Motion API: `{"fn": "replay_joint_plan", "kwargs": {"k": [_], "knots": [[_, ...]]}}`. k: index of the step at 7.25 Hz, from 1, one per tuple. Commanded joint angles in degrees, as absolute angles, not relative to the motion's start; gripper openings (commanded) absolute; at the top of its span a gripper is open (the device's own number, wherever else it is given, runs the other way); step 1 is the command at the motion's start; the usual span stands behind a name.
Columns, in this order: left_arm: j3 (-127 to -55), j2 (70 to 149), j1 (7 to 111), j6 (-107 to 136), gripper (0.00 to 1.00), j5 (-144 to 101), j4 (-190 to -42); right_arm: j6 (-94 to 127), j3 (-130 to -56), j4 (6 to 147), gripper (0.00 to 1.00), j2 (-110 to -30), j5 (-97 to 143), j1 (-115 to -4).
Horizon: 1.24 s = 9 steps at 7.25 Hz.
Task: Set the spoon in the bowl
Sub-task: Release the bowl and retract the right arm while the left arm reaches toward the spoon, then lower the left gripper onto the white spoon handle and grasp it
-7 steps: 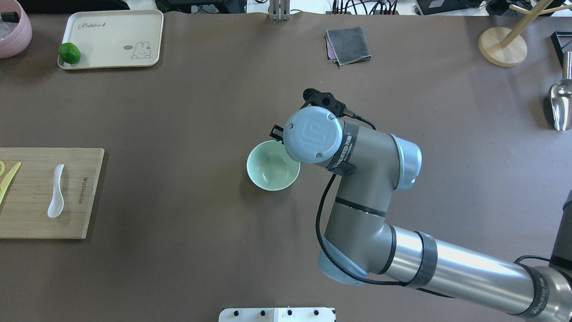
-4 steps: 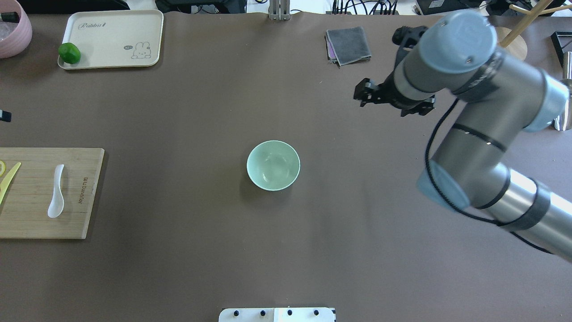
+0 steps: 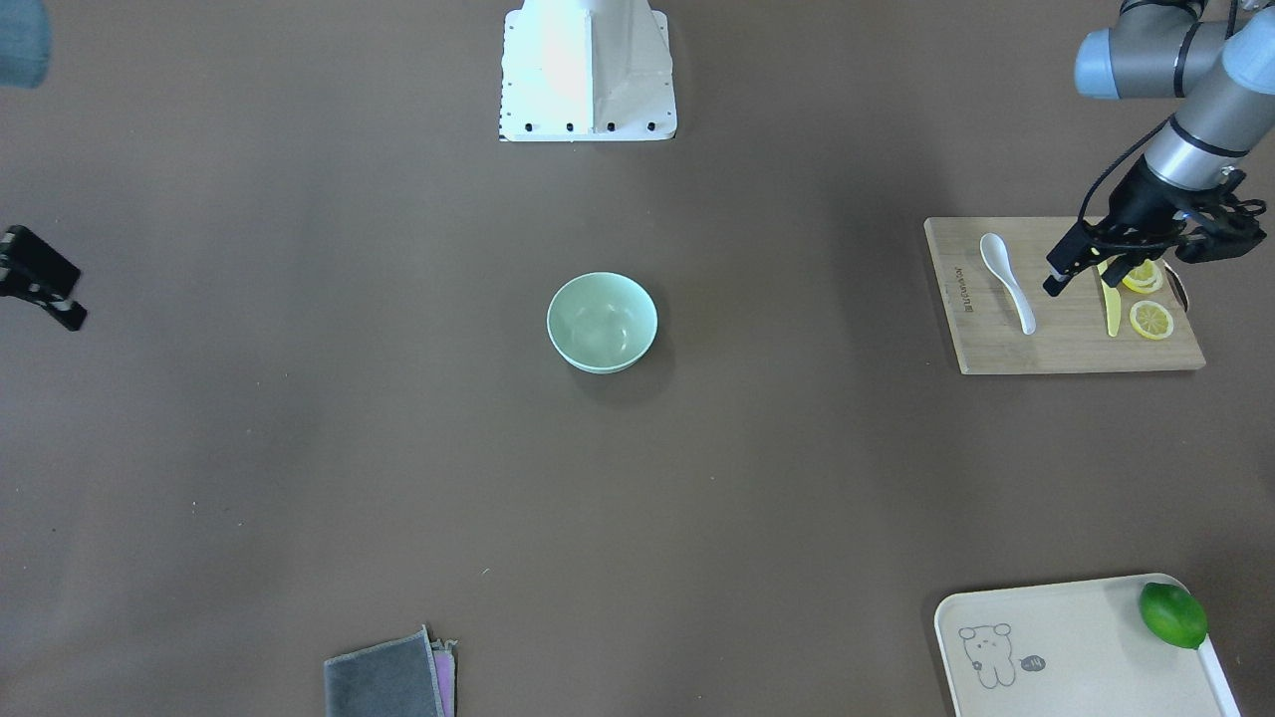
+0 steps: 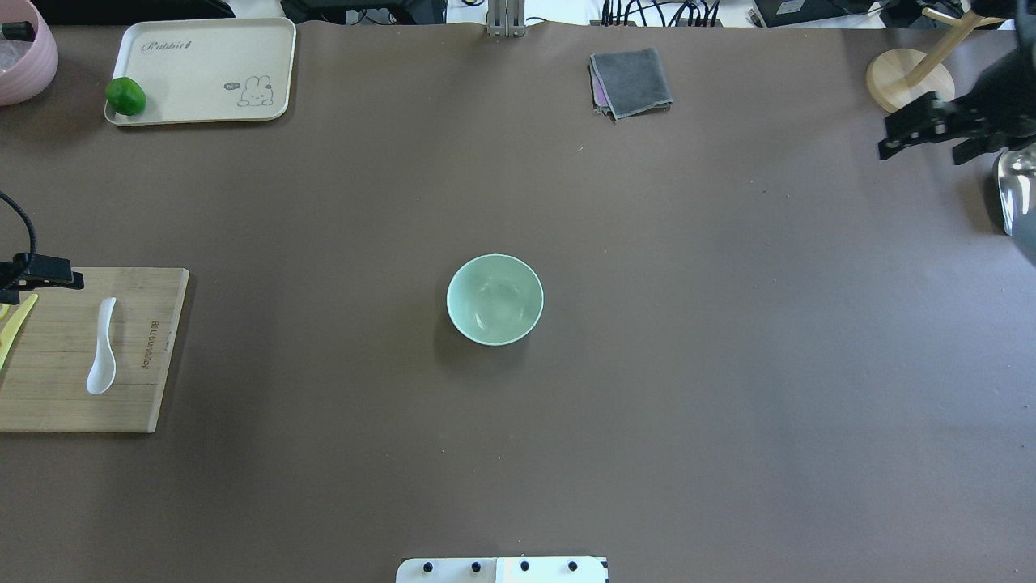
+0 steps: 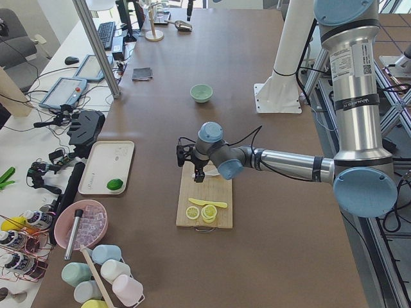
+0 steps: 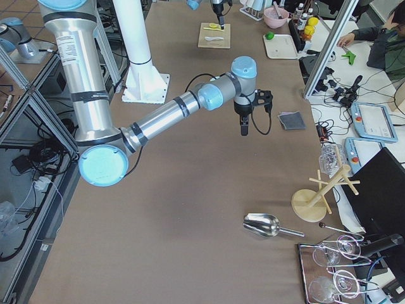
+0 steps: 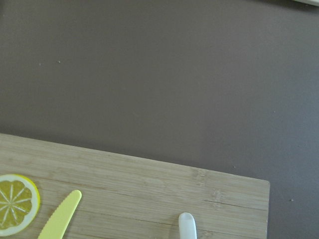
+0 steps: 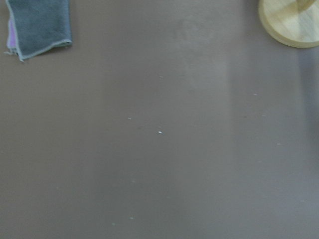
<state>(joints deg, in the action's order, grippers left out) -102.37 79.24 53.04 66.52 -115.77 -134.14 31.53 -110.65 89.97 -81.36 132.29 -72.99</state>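
The white spoon point(image 4: 103, 348) lies on a bamboo cutting board point(image 4: 121, 405) at the table's left edge, scoop towards the robot; it also shows in the front view point(image 3: 1006, 267), and its handle tip shows in the left wrist view point(image 7: 187, 226). The mint-green bowl point(image 4: 494, 300) stands empty and upright at the table's middle point(image 3: 602, 321). My left gripper point(image 3: 1084, 279) hangs open and empty above the board, between the spoon and a yellow knife point(image 3: 1109, 309). My right gripper point(image 4: 924, 150) is open and empty, far off at the back right.
Lemon slices point(image 3: 1151, 320) lie beside the knife. A cream tray point(image 4: 202, 73) with a lime point(image 4: 125, 96) and a pink bowl point(image 4: 24, 48) stand back left. A grey cloth point(image 4: 631, 81), a wooden stand point(image 4: 910, 85) and a metal scoop point(image 4: 1016, 190) are at the back and right.
My right arm has swung from over the bowl to the back right edge. My left gripper has come in over the cutting board. Bowl and spoon have not moved.
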Motion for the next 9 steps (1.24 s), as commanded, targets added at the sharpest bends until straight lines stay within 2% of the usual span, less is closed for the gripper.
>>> {"fn": "replay_joint_plan", "kwargs": {"k": [1,4,6,7,9], "knots": [[-102.1,79.0,46.4,69.8,0.88,-110.6,-134.6,17.1,-108.1,89.6,1.00,-87.3,138.9,-82.8],[-101.5,79.7,44.8,69.6,0.47,-109.7,-134.6,17.0,-108.1,89.6,1.00,-88.3,138.7,-82.9],[-101.2,79.7,44.8,69.2,0.28,-109.7,-134.6,17.1,-108.0,89.6,1.00,-88.4,138.7,-82.9],[-100.9,79.8,44.7,69.2,0.22,-109.7,-134.6,17.1,-108.0,89.6,1.00,-88.4,138.6,-83.1],[-100.8,79.7,44.5,69.1,0.23,-109.7,-134.6,17.1,-108.0,89.6,1.00,-88.4,138.6,-83.2]]}}
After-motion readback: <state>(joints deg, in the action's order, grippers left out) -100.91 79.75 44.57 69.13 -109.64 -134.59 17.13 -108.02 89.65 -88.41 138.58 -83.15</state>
